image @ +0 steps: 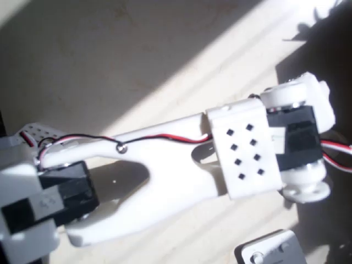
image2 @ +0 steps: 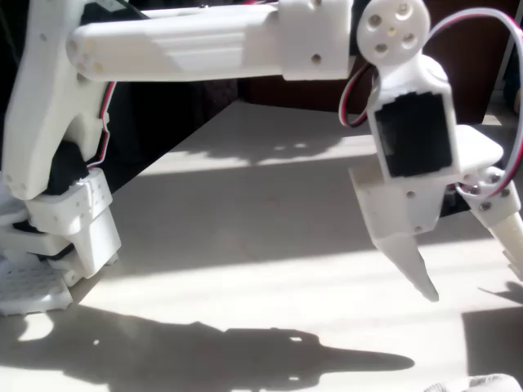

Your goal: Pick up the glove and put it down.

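Overall, white arm point(image2: 196, 41) stretched level over table point(image2: 245, 220); tool point(image2: 470, 278) pointing down, fingers apart, empty.

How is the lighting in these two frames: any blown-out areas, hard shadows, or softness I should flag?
Overhead view: hard sunlight crosses the table diagonally, the white arm is nearly blown out, and the image is soft. Fixed view: bright bands lie on the table, the arm's shadow is dark and sharp-edged, and the open gripper is partly backlit.
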`<state>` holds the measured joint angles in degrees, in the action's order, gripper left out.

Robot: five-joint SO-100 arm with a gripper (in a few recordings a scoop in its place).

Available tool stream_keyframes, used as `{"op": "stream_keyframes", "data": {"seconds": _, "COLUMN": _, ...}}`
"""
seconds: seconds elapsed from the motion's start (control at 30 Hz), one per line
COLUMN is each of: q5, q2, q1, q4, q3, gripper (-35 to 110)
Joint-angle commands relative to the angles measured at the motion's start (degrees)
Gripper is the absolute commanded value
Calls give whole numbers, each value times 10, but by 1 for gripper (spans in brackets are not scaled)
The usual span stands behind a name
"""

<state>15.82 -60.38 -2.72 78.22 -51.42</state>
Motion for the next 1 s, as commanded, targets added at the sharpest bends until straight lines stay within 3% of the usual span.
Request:
{"op": "stream_keyframes", "data": {"seconds": 0.0, "q5": -16, "q2": -24, "q1": -28, "q4": -4, "q3": 3, "gripper": 26}}
{"op": "stream_keyframes", "data": {"seconds": 0.2, "q5": -86, "q2": 33, "q1": -38, "q4": -12, "q3": 9, "gripper": 26}}
{"op": "stream_keyframes", "data": {"seconds": 0.8, "q5": -79, "q2": 34, "q1": -29, "q4": -51, "q3": 3, "gripper": 25}}
{"op": "stream_keyframes", "data": {"seconds": 0.97, "q5": -79, "q2": 34, "q1": -29, "q4": -51, "q3": 7, "gripper": 15}}
